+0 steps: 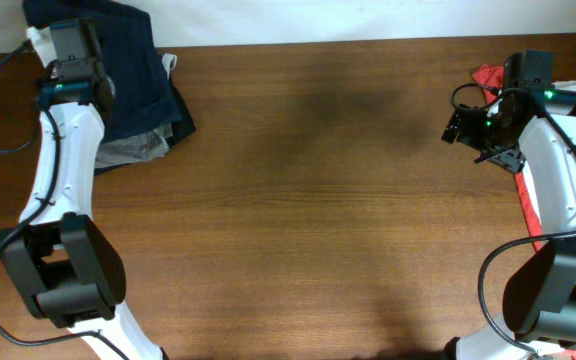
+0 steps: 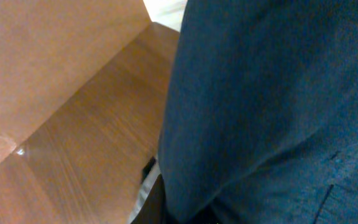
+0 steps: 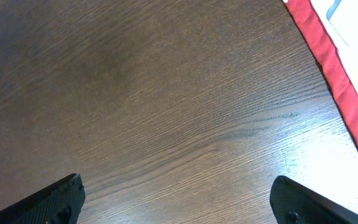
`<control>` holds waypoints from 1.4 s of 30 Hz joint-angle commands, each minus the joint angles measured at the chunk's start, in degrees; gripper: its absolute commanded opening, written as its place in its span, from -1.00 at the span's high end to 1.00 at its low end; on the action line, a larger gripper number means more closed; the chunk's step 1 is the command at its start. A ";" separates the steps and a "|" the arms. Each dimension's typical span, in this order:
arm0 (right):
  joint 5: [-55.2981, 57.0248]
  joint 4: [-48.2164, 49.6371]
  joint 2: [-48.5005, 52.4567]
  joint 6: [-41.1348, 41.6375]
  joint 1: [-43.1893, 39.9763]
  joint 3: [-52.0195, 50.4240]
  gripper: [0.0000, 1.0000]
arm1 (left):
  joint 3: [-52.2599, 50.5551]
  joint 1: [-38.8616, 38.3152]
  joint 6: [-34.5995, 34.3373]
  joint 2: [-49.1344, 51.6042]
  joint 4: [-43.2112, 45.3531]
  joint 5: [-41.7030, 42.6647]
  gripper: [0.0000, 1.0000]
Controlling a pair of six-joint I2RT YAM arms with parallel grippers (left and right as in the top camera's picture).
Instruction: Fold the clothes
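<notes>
Navy-blue garment (image 2: 272, 112) fills the right side of the view, close up and matte, with a stitched seam showing at lower right. The wooden bench (image 2: 73, 124) runs down the left, glare across its upper part. A sliver of pale cloth (image 2: 143, 194) peeks out under the navy edge.

A brown wood-grain table (image 1: 308, 200) — unevenly lit — meets a pale strip behind.
</notes>
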 commanded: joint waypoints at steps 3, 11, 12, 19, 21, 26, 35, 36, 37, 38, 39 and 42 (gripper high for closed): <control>0.72 0.04 -0.44 0.66 0.09 0.31 -0.97 | 0.44 2.67 -0.92 4.57 0.63 2.23 -0.74; 0.72 0.04 -0.44 0.66 0.09 0.31 -0.97 | 2.12 0.79 2.10 4.15 1.81 11.85 0.72; 0.72 0.04 -0.44 0.66 0.09 0.31 -0.97 | 2.12 0.79 2.12 5.66 3.06 12.59 0.99; 0.72 0.04 -0.44 0.66 0.09 0.31 -0.97 | 2.12 6.19 7.67 20.65 4.26 13.62 0.43; 0.72 0.04 -0.44 0.66 0.09 0.31 -0.97 | 2.84 5.88 7.67 19.26 3.56 10.73 0.20; 0.72 0.04 -0.44 0.66 0.09 0.31 -0.97 | 4.11 -0.55 7.63 2.64 1.86 9.79 -0.89; -6.38 -4.50 -0.59 0.87 0.07 0.63 -0.97 | 4.09 -22.36 1.64 -24.68 -28.70 35.95 -0.98; -9.70 -5.88 -1.03 0.63 -0.15 0.98 -0.97 | 3.98 -23.78 1.66 -24.57 -29.77 35.69 -0.98; -11.47 -7.54 -1.95 0.68 -0.17 0.98 -0.97 | 3.98 -25.20 1.64 -24.28 -30.97 35.71 -0.98; -11.43 -9.60 -3.10 0.68 -0.13 0.96 -0.97 | 3.98 -25.68 1.64 -24.22 -31.63 35.71 -0.98; -10.88 -11.61 -4.90 0.61 -0.13 0.96 -0.97 | 3.98 -25.92 1.64 -24.17 -32.94 35.74 -0.98; -10.93 -19.76 -18.49 -3.06 0.90 0.37 -0.97 | 3.98 -26.01 1.64 -24.17 -34.84 35.74 -0.98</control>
